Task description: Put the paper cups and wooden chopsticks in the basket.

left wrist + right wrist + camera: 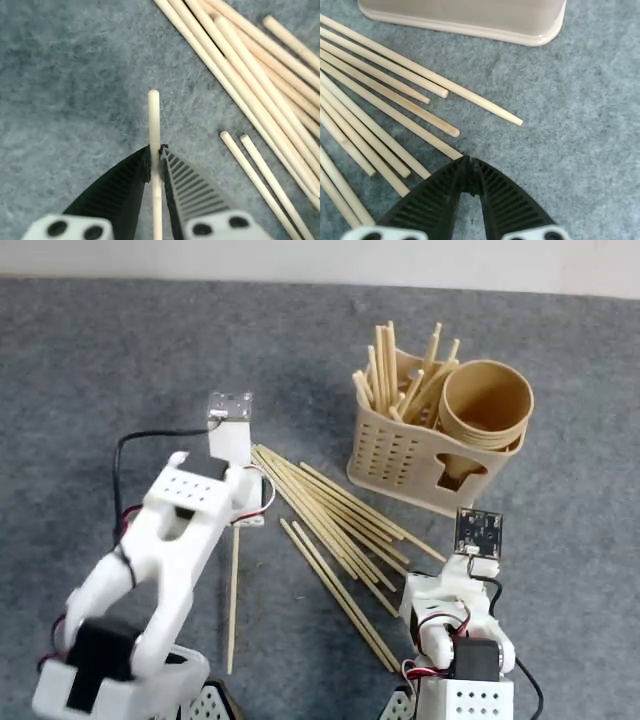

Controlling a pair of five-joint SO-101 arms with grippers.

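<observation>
The beige basket (400, 455) stands at the back right and holds stacked paper cups (487, 400) and several upright chopsticks (395, 375). A fan of loose wooden chopsticks (335, 530) lies on the grey mat in front of it. My left gripper (156, 150) is shut on a single chopstick (154, 115) that lies apart, to the left of the pile (260, 100). In the high view that chopstick (233, 600) runs toward the front edge. My right gripper (469, 162) is shut with nothing in it, just off the ends of the pile (395, 105), with the basket's base (470, 22) beyond.
The grey mat (100, 390) covers the table, with free room at the left and back. The left arm (170, 560) stands over the mat's front left, and the right arm (455, 620) is at the front right below the basket.
</observation>
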